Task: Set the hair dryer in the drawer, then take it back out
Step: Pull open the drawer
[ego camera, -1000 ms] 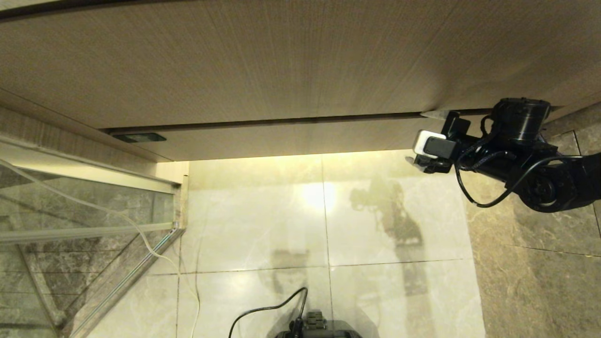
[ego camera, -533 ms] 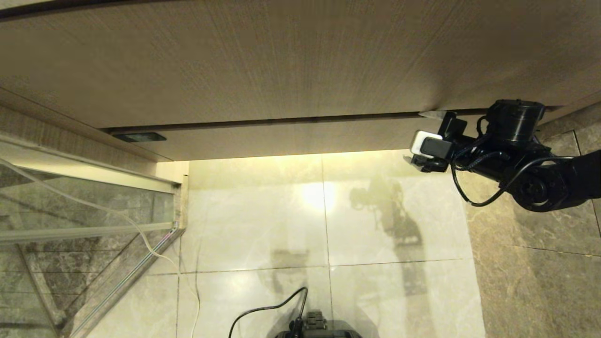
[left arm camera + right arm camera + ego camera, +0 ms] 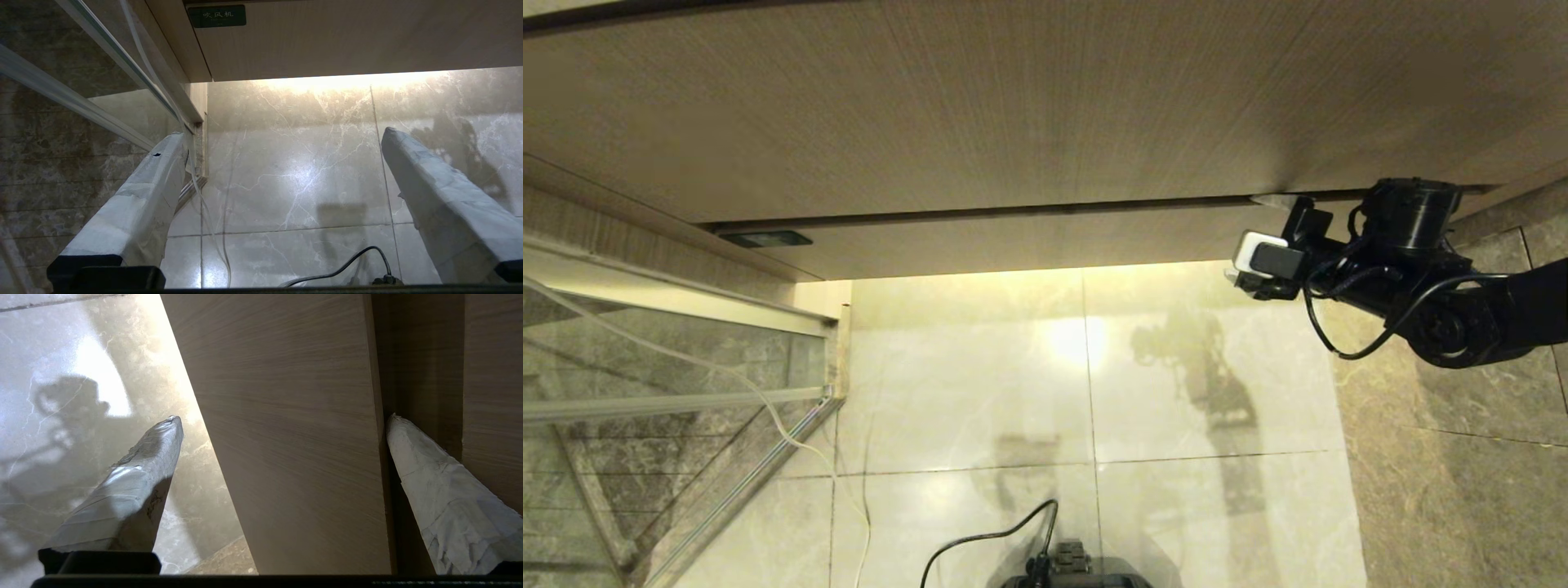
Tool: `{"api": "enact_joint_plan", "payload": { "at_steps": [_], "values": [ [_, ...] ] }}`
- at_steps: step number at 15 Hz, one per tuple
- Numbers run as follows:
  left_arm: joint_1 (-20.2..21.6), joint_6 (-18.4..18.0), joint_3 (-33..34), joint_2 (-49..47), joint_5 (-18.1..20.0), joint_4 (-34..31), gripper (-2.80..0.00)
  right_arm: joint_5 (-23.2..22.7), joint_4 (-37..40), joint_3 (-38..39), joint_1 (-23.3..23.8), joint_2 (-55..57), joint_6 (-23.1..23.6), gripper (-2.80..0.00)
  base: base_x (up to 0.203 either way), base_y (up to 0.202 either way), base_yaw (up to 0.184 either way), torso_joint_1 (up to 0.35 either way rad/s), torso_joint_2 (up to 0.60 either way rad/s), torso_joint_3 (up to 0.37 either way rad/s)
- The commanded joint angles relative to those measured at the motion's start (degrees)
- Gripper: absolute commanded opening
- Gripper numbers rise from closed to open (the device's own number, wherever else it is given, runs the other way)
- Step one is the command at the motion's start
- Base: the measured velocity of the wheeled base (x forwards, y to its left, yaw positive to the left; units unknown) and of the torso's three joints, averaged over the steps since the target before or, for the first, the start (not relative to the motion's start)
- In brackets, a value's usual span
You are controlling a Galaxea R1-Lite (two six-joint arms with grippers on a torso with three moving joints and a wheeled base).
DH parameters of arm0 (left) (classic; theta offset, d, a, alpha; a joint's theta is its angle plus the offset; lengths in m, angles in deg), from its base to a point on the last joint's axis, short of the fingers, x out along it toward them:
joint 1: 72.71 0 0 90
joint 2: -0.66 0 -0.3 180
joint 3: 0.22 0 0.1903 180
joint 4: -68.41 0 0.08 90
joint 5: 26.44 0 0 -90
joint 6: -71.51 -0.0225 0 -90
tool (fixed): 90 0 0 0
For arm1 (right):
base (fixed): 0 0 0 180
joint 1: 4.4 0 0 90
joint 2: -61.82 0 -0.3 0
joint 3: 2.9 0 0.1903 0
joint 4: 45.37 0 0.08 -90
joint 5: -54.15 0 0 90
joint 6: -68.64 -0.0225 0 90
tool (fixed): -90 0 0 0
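Right now my right gripper [image 3: 1262, 241] sits at about three o'clock in the head view, at the right end of the closed drawer [image 3: 1029, 241]. Its jaws are spread wide and hold nothing. In the right wrist view they straddle the drawer's front panel: one fingertip [image 3: 398, 428] pokes into the dark seam between the drawer and the taller wood-grain panel [image 3: 980, 106] above it, the other hangs below over the pale marble floor [image 3: 1086, 384].

The drawer runs across the middle of the head view, nine to three o'clock, flush with the cabinet. I judge its flat, handleless front to be stiff, smooth and somewhat slippery, so the upper edge at that seam looks like the only place to hook and pull; pinching the face would likely slide off.

No hair dryer is visible in any view.

My left gripper [image 3: 282, 171] hangs idle above the floor, fingers wide apart and empty, near a glass partition [image 3: 645, 367].
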Motion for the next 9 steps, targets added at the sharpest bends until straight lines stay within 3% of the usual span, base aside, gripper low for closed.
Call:
{"api": "enact_joint_plan", "payload": {
  "at_steps": [1,9],
  "values": [
    [0.0,0.0,2.3,0.0,0.0,0.1,0.0,0.0,0.1,-0.3,0.7,1.0,0.5,0.0,0.0,0.0,0.0,0.0,0.0,0.0],
    [0.0,0.1,2.3,0.0,0.0,0.1,0.0,0.0,1.3,-2.0,2.8,3.2,1.6,0.0,0.0,0.0,0.0,0.0,0.0,0.0]
  ]
}}
